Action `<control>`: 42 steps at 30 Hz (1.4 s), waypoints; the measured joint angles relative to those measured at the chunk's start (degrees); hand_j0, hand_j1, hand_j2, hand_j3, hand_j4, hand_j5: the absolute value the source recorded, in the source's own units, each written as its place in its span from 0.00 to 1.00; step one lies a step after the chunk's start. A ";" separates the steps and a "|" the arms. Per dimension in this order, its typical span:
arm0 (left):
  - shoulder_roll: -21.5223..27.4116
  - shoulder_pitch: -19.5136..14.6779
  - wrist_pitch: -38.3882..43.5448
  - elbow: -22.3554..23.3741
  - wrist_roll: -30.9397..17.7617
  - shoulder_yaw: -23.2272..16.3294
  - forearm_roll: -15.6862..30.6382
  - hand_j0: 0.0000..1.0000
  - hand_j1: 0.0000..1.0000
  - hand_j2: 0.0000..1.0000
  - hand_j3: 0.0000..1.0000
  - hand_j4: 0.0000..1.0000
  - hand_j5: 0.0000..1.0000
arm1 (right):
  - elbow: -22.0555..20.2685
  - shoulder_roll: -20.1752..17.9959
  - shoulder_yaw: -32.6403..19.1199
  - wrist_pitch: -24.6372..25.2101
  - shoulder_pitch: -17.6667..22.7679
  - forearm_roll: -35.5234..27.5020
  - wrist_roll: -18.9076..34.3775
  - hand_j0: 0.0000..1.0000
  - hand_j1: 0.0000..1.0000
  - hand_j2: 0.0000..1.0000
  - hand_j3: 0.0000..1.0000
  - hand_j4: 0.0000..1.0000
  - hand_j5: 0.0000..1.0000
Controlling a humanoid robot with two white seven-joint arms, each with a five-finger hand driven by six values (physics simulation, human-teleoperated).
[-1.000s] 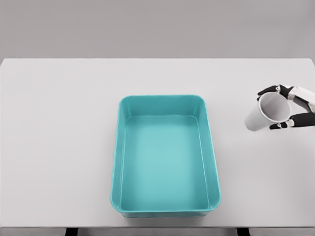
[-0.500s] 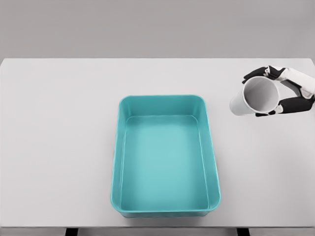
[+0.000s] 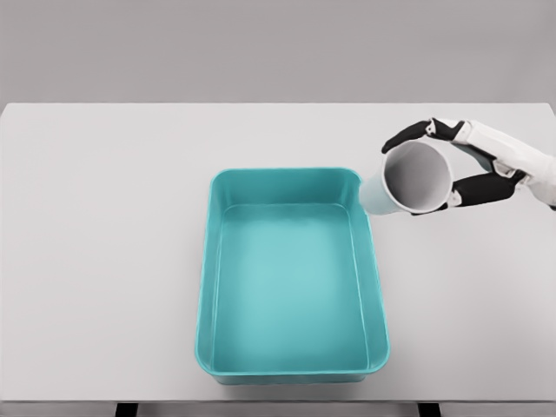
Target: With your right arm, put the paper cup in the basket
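A white paper cup (image 3: pixel 408 180) hangs tilted in the air, its open mouth facing the camera and its base pointing left. My right hand (image 3: pixel 452 165) is shut on it, black fingers (image 3: pixel 408 133) over the top of the rim and the thumb under it. The cup's base overlaps the upper right corner of the teal rectangular basket (image 3: pixel 375 287), which lies in the middle of the white table and holds nothing. My left arm does not show.
The white table (image 3: pixel 104 243) reaches from edge to edge of the view, with its front edge at the bottom. A grey wall stands behind it.
My right hand has carried the cup up and to the left, from the table's right edge to the basket's upper right corner. The cup has tipped further onto its side.
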 measured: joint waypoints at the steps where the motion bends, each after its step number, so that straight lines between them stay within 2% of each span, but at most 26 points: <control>1: 0.00 0.00 0.00 0.00 0.00 0.00 0.00 1.00 1.00 1.00 1.00 1.00 1.00 | -0.16 0.50 0.17 0.02 -0.09 0.09 0.00 0.69 0.69 0.69 0.69 0.69 0.69; 20: 0.00 0.00 0.00 0.00 0.00 0.00 0.00 1.00 1.00 1.00 1.00 1.00 1.00 | -1.34 6.13 4.20 0.03 -1.32 5.78 -0.03 0.69 0.69 0.69 0.69 0.69 0.69; 26: 0.00 0.00 0.01 0.00 0.01 -0.02 0.00 1.00 1.00 1.00 1.00 1.00 1.00 | -1.12 8.35 5.96 0.34 -1.58 12.18 -0.03 0.69 0.69 0.69 0.69 0.69 0.69; 33: 0.00 0.00 0.00 -0.01 0.01 0.00 0.00 1.00 1.00 1.00 1.00 1.00 1.00 | -1.35 9.16 6.59 1.27 -1.76 19.19 -0.03 0.69 0.69 0.69 0.69 0.69 0.69; 42: 0.00 0.00 0.02 0.00 0.01 -0.01 0.00 1.00 1.00 1.00 1.00 1.00 1.00 | -4.08 11.58 7.77 1.29 -2.99 29.99 -0.03 0.69 0.69 0.69 0.69 0.69 0.69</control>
